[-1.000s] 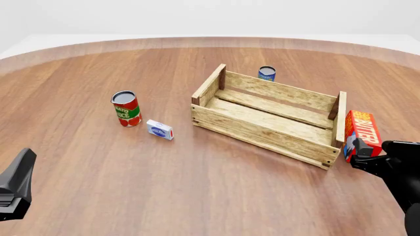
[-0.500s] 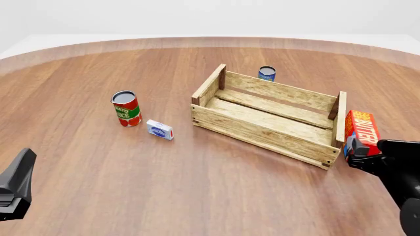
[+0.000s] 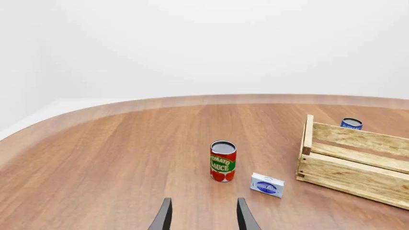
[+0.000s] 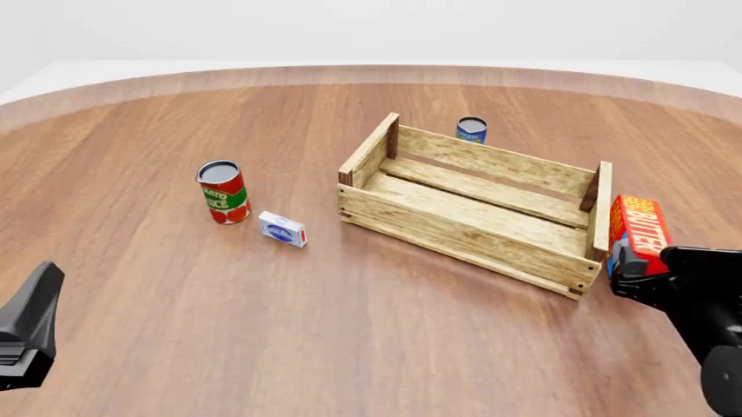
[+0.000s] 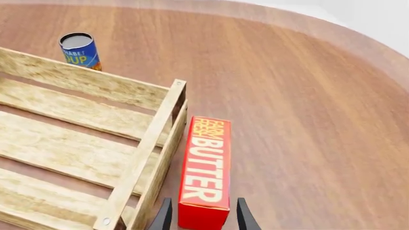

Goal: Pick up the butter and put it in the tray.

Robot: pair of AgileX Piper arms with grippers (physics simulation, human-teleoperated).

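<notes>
The butter (image 5: 206, 170) is a red-orange carton lying on the table just outside the tray's right end; in the front view the butter (image 4: 640, 228) sits at the far right. The tray (image 4: 464, 228) is a light slatted wooden crate with nothing in it. My right gripper (image 5: 203, 218) is open, its two fingers flanking the carton's near end with a small gap on each side. In the front view the right gripper (image 4: 632, 271) covers the butter's lower end. My left gripper (image 3: 203, 218) hangs open over bare wood, far from both; in the front view the left gripper (image 4: 29, 334) is at the bottom left.
A tomato sauce can (image 4: 221, 192) stands left of the tray, with a small white-blue box (image 4: 281, 229) beside it. A blue can (image 4: 471, 130) stands behind the tray's far wall. The tray's end wall (image 5: 150, 153) runs close alongside the butter.
My right gripper has edged slightly forward onto the butter's near end. The butter, the tray and the left arm have not moved.
</notes>
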